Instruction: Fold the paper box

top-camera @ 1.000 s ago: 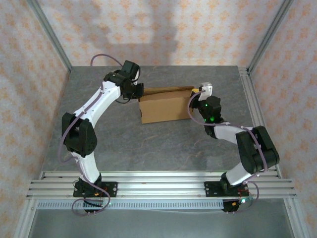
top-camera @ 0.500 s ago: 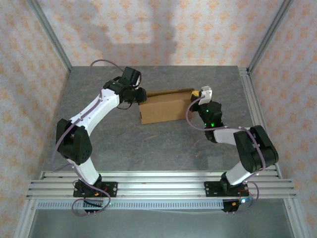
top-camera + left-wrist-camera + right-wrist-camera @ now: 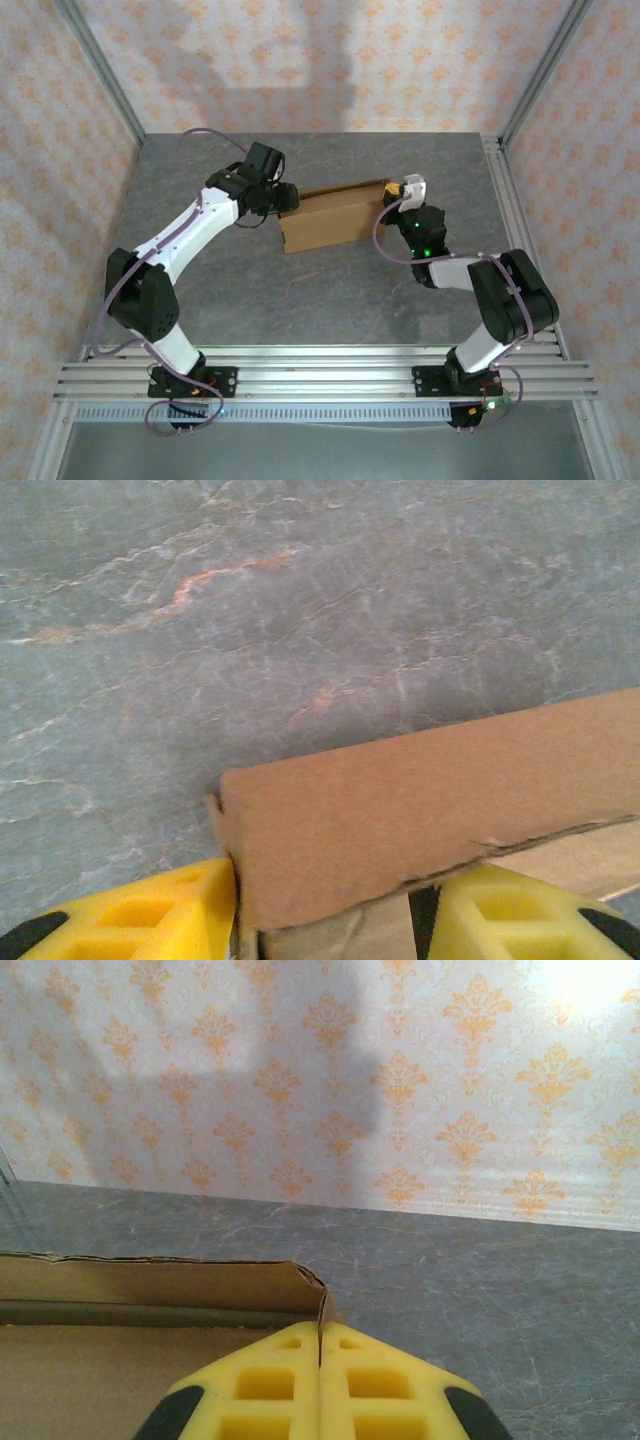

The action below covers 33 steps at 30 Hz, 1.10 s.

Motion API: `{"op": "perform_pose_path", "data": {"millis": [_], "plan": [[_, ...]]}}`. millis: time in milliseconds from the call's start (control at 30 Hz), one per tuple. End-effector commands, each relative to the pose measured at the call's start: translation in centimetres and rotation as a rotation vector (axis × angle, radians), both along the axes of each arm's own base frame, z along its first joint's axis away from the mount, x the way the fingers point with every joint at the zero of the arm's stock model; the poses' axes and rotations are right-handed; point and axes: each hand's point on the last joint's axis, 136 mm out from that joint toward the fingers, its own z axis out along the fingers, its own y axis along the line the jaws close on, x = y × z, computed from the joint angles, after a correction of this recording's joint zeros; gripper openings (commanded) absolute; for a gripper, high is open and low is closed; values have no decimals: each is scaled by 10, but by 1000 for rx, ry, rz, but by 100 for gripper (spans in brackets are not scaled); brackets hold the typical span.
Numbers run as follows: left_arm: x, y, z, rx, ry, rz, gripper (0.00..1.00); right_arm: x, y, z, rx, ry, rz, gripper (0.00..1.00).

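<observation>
Currently I find the box lying on the table, toward its far side, between both grippers. On the left gripper the jaws stand parted, straddling the box's left end corner. On the right gripper the jaws are closed together at the box's right top corner; whether cardboard is pinched, I cannot tell.
</observation>
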Motion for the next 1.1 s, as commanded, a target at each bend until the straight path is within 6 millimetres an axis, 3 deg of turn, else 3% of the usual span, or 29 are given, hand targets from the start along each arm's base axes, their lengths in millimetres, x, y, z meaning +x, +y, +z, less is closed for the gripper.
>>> {"op": "perform_pose_path", "data": {"millis": [0,200,367,500,667,900,1067], "plan": [[-10,20,5,82,22,59,50,-8,7,-37,-47,104,34,0],[-12,16,20,37,28,77,47,-8,8,-39,-46,106,38,0],[-18,8,20,-39,62,90,47,-7,7,-39,-44,106,35,0],[-21,-1,5,-89,103,86,48,-7,7,-37,-43,104,35,0],[-22,4,-16,-55,136,112,45,-7,9,-37,-40,107,46,0],[-25,10,-41,-10,191,129,28,-10,11,-33,-26,104,62,1],[-31,17,-50,28,217,143,22,-11,11,-23,-11,90,67,9]]}}
